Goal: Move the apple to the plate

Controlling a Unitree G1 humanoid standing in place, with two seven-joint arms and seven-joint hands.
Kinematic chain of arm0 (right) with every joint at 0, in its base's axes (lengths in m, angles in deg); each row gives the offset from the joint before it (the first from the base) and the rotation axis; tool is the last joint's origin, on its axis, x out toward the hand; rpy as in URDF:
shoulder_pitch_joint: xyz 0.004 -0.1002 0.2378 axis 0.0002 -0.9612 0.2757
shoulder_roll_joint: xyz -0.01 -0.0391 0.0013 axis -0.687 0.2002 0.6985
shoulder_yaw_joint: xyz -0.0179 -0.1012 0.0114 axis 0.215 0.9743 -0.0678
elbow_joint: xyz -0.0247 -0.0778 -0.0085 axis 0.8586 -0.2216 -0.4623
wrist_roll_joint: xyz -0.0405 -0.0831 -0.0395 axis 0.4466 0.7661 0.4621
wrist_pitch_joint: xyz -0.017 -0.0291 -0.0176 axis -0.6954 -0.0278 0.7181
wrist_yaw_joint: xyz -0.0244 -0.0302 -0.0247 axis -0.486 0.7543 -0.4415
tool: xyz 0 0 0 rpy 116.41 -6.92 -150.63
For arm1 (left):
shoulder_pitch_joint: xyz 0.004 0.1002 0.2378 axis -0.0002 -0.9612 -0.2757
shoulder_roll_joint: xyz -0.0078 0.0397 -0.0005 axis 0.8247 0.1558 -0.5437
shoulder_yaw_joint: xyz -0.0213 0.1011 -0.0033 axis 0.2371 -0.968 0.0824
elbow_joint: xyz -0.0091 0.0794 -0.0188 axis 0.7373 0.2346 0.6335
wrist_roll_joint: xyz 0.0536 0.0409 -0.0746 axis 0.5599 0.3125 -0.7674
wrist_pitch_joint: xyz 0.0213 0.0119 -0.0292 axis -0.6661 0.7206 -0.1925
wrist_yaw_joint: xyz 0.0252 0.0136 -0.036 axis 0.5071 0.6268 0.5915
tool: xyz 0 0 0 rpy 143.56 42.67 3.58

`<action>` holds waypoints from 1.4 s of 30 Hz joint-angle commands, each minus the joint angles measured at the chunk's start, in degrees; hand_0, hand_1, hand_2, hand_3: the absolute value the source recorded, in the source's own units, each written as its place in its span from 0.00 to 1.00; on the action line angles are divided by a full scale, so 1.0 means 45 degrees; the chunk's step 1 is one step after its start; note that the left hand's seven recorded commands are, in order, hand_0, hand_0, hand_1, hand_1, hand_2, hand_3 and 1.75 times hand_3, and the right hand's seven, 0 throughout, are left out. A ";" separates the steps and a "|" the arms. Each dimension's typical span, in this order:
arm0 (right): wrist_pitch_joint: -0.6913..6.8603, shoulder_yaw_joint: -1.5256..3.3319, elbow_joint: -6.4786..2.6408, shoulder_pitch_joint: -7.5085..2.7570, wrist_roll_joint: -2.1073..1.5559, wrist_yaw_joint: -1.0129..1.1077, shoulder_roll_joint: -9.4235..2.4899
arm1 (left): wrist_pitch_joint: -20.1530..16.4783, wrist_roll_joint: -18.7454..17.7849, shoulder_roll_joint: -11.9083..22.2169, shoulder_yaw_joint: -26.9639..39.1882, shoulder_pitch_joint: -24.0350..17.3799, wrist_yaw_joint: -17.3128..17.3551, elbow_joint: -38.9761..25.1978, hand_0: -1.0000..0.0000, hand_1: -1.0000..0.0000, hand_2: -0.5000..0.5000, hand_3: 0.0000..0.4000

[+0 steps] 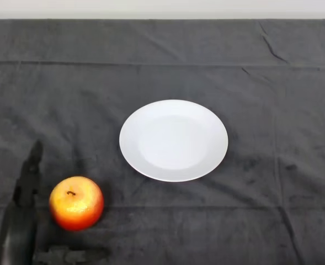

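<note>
A red and yellow apple [76,202] stands upright on the dark cloth at the lower left, stem up. A white round plate [173,140] lies empty in the middle of the table, up and to the right of the apple, with a gap between them. My left hand [20,221] is at the lower left edge, just left of the apple. Its fingers [33,165] stretch straight up along the apple's left side and its thumb [68,255] lies just below the apple. The hand is open and I see no grip on the apple.
A dark grey wrinkled cloth [261,83] covers the whole table. The table's far edge meets a pale wall at the top of the view.
</note>
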 commanded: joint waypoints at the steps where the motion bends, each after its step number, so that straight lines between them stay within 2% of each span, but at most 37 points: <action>1: 0.0033 -0.0173 0.0146 -0.0147 -0.0070 -0.0181 -0.0109 | -0.0097 0.0226 0.0113 -0.0096 0.0449 -0.0182 0.0658 1.00 1.00 0.50 0.00; 5: 0.0034 -0.0172 0.0146 -0.0148 -0.0073 -0.0182 -0.0108 | -0.0029 0.0242 0.0156 -0.0277 0.0554 -0.0234 0.0892 1.00 1.00 0.50 0.00; 6: 0.0034 -0.0172 0.0146 -0.0148 -0.0073 -0.0182 -0.0108 | -0.0027 0.0239 0.0172 -0.0308 0.0573 -0.0237 0.0926 0.72 1.00 0.36 0.28; 7: 0.0035 -0.0172 0.0146 -0.0148 -0.0074 -0.0183 -0.0108 | -0.0034 0.0232 0.0193 -0.0337 0.0589 -0.0236 0.0948 0.48 1.00 0.24 0.52; 8: 0.0035 -0.0172 0.0145 -0.0147 -0.0075 -0.0183 -0.0108 | -0.0044 0.0226 0.0213 -0.0362 0.0601 -0.0235 0.0961 0.33 1.00 0.16 0.67; 9: 0.0035 -0.0171 0.0145 -0.0147 -0.0076 -0.0183 -0.0107 | -0.0050 0.0225 0.0231 -0.0383 0.0612 -0.0238 0.0975 0.00 1.00 0.00 1.00; 10: 0.0036 -0.0171 0.0145 -0.0147 -0.0076 -0.0183 -0.0107 | -0.0056 0.0229 0.0248 -0.0406 0.0621 -0.0245 0.0989 0.00 0.97 0.01 1.00; 14: 0.0036 -0.0170 0.0144 -0.0147 -0.0079 -0.0183 -0.0106 | -0.0122 0.0299 0.0284 -0.0497 0.0632 -0.0316 0.0968 0.00 0.03 0.49 1.00; 15: 0.0037 -0.0170 0.0144 -0.0147 -0.0079 -0.0183 -0.0106 | -0.0142 0.0323 0.0292 -0.0519 0.0632 -0.0340 0.0952 0.00 0.00 0.50 1.00; 26: 0.0038 -0.0167 0.0141 -0.0147 -0.0085 -0.0183 -0.0104 | -0.0274 0.0584 0.0343 -0.0711 0.0642 -0.0624 0.0803 0.00 0.00 0.50 1.00; 42: 0.0037 -0.0162 0.0145 -0.0149 -0.0091 -0.0186 -0.0106 | -0.1002 0.0715 0.0578 -0.0617 0.0643 -0.0661 -0.0641 0.00 0.00 0.50 1.00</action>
